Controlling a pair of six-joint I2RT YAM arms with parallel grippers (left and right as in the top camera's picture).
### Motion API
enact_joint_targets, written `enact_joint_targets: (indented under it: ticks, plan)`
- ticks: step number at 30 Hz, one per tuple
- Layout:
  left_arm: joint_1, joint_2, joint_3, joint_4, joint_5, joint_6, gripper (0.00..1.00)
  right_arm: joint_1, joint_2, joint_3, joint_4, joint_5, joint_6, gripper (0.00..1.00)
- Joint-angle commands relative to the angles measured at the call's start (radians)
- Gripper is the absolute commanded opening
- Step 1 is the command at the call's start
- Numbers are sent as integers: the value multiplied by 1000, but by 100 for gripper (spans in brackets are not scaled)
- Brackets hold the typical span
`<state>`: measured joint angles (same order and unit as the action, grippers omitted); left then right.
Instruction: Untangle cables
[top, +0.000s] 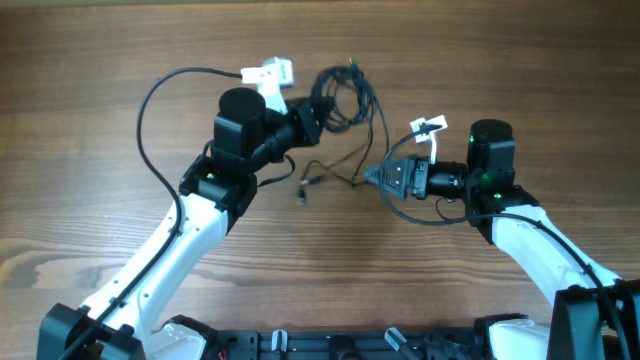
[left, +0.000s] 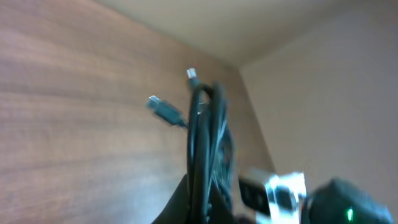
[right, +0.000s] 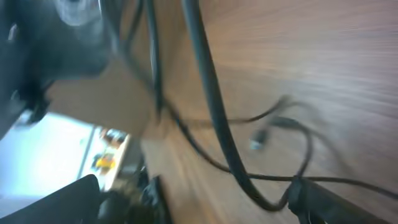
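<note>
Your left pincer (top: 308, 122) pinches cables (top: 342, 92) at coil, which lies just beyond its tip, over tabletop (top: 100, 60). Loose strands trail from coil toward you, ending beside right pincer (top: 374, 178). Right pincer nearer strands; spread wide.

Your left arm (top: 190, 230) reaches forward and inward, the left gripper (top: 315, 115) with jaws closed on the cables (top: 350, 95). Your right gripper (top: 370, 178) points left, jaws wide open.
</note>
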<state>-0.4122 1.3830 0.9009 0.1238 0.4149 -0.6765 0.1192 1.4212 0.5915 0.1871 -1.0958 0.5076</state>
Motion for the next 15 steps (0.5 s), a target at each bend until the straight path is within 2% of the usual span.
enact_joint_targets:
  ticks: [1, 4, 8, 12, 15]
  plan:
    - [-1, 3, 8, -108, 127, 146, 4, 6, -5, 5, 39, 127, 43, 100]
    - [-1, 3, 8, -192, 128, 222, 4, 6, -5, 5, 115, 126, 43, 94]
    - [-1, 3, 8, -244, 128, 328, 4, 6, -5, 5, 169, 128, 42, 95]
    - [-3, 3, 8, -245, 223, 329, 4, 6, -5, 5, 171, 130, 29, 95]
    - [-20, 3, 8, -249, 287, 328, 4, 6, -5, 5, 175, 131, -36, 85]
